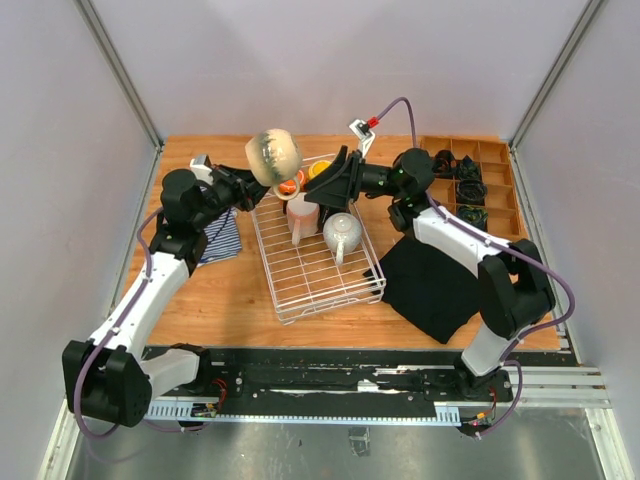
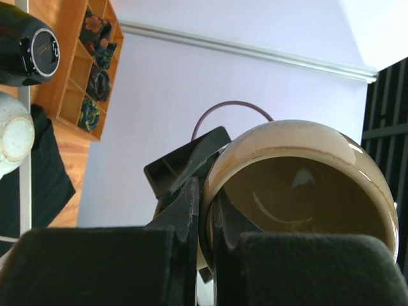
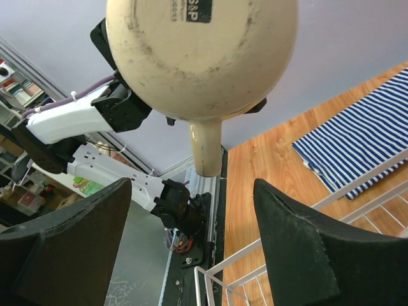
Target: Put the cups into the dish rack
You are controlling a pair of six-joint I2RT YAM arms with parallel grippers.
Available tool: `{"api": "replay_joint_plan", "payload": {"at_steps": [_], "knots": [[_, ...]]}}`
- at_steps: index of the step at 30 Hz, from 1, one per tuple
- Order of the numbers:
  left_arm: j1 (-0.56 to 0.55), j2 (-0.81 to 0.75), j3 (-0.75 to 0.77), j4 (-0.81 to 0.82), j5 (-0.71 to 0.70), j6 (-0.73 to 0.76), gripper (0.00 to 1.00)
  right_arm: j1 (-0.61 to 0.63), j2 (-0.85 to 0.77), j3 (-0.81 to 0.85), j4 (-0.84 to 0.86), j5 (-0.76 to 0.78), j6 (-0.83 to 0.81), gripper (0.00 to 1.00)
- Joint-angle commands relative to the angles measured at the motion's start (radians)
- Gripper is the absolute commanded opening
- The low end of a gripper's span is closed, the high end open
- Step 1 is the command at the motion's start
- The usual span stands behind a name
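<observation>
**Grip.** The left hand [image 2: 207,197] is gripping the beige glazed stoneware mug [image 1: 273,155] by its rim. One finger is inside and one outside, pinched fully onto the wall. It is holding the mug aloft near the far left corner of the white wire dish rack [image 1: 320,282], with the base facing the right arm. The right hand [image 3: 191,204] is standing wide open just beside the mug and is gripping nothing. The mug's handle [image 3: 206,150] is hanging in line with the gap between its black pads [image 3: 299,248].

**Step in hand.** A transfer between hands appears to be under way. To do it well, the right hand should be advancing until the handle or body sits squarely between the pads. It should be closing firmly before the left hand lets go. The rounded glazed body is likely to slip, so the handle root looks the safer hold.

**Containers.** The rack is carrying a pale pink mug [image 1: 302,215] and a whitish-grey mug [image 1: 342,235] mid-floor. An orange mug [image 1: 290,186] and a yellow mug [image 1: 318,168] are sitting at its far end. The brown wooden compartment tray [image 1: 490,150] at the far right of the surface [image 1: 220,300] is holding small dark objects [image 1: 471,188], too small to identify.
</observation>
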Motion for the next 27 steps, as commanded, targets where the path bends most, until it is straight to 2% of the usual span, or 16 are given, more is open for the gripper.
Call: {"api": "replay_joint_plan", "payload": {"at_steps": [1, 5, 11, 20, 22, 27], "knots": [[-0.033, -0.017, 0.035, 0.138, -0.061, -0.078, 0.01, 0.030, 0.027, 0.039, 0.158, 0.004, 0.068, 0.76], [-0.056, 0.000, 0.035, 0.139, -0.093, -0.070, 0.00, 0.040, 0.056, 0.061, 0.226, 0.006, 0.127, 0.72], [-0.066, 0.017, 0.041, 0.130, -0.115, -0.055, 0.00, 0.054, 0.072, 0.086, 0.222, 0.009, 0.127, 0.69], [-0.088, 0.048, 0.051, 0.136, -0.121, -0.045, 0.01, 0.071, 0.114, 0.126, 0.223, 0.018, 0.139, 0.57], [-0.092, 0.052, 0.056, 0.133, -0.120, -0.041, 0.01, 0.073, 0.121, 0.130, 0.221, 0.021, 0.141, 0.50], [-0.093, 0.054, 0.053, 0.122, -0.118, -0.021, 0.00, 0.077, 0.134, 0.142, 0.219, 0.024, 0.154, 0.15]]}}
